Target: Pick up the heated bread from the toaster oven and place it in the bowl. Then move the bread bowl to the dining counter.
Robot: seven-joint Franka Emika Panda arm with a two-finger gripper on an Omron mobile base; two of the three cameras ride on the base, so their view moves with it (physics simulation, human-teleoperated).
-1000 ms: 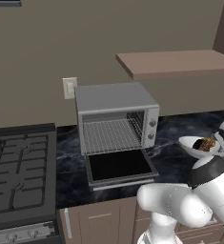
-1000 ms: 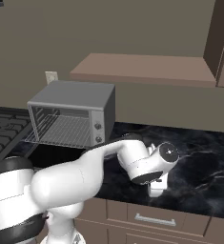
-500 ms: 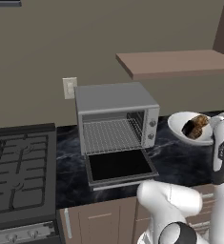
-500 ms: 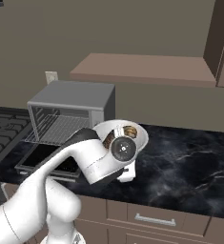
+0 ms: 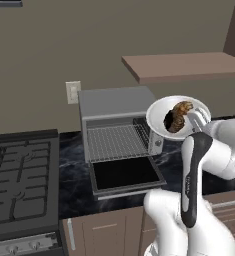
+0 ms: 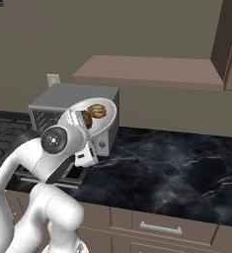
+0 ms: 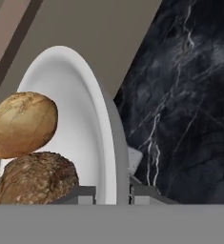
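The fingers pinch the rim of the white bowl, held tilted in the air above the black marble tabletop. Golden bread and a darker lump lie inside, beside the fingers. Further tilt could spill them.

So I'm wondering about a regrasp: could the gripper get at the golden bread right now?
Probably not: the gripper is shut on the rim of the bowl, carried in the air, with the heated bread inside it beside a darker lump.
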